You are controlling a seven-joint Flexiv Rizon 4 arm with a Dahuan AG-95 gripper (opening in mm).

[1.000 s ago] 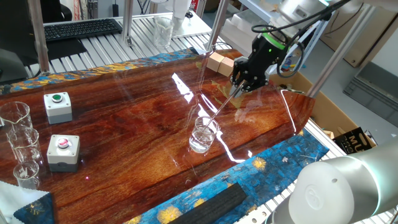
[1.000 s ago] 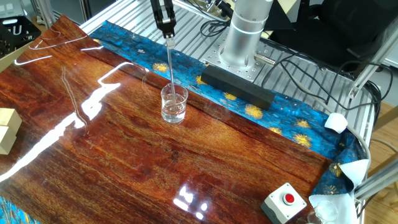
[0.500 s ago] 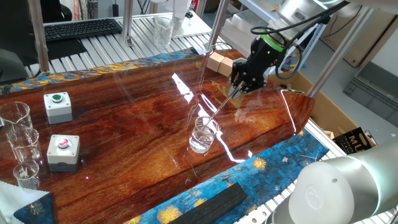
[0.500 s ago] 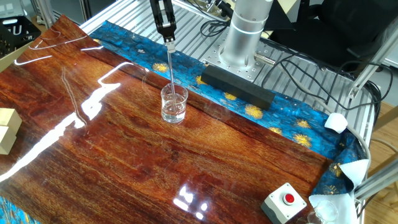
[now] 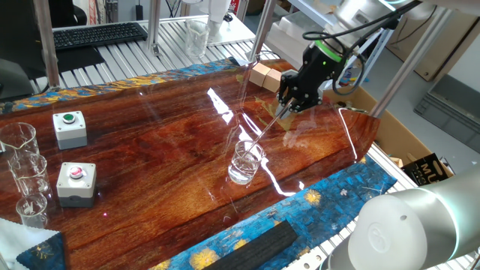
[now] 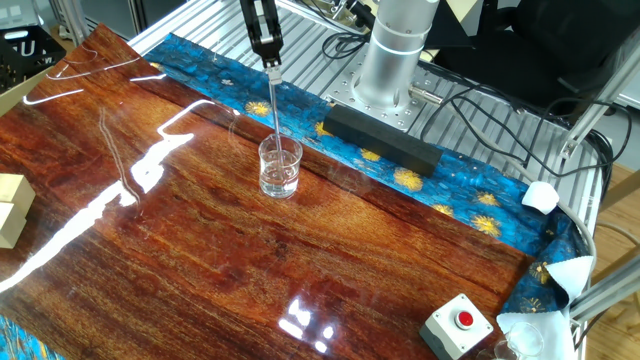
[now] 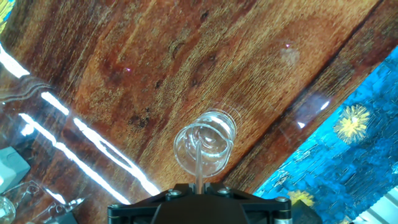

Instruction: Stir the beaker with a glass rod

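The beaker [image 5: 245,162] is a small clear glass cylinder standing upright on the wooden table; it also shows in the other fixed view [image 6: 280,167] and the hand view [image 7: 204,146]. My gripper [image 5: 291,104] hangs above it, shut on the top of the glass rod [image 5: 265,135]. The rod runs down from the jaws as a thin pale line [image 6: 274,100] with its lower end inside the beaker [image 7: 199,163]. In the hand view the rod passes between the closed black jaws at the bottom edge.
Two grey button boxes [image 5: 70,128] [image 5: 76,182] and three clear beakers [image 5: 22,174] stand at the left. Wooden blocks [image 5: 265,75] lie behind the gripper. A black bar [image 6: 380,137] lies on the blue cloth near the robot base [image 6: 392,50].
The gripper has not moved, with the rod still in the beaker. Nothing else has moved.
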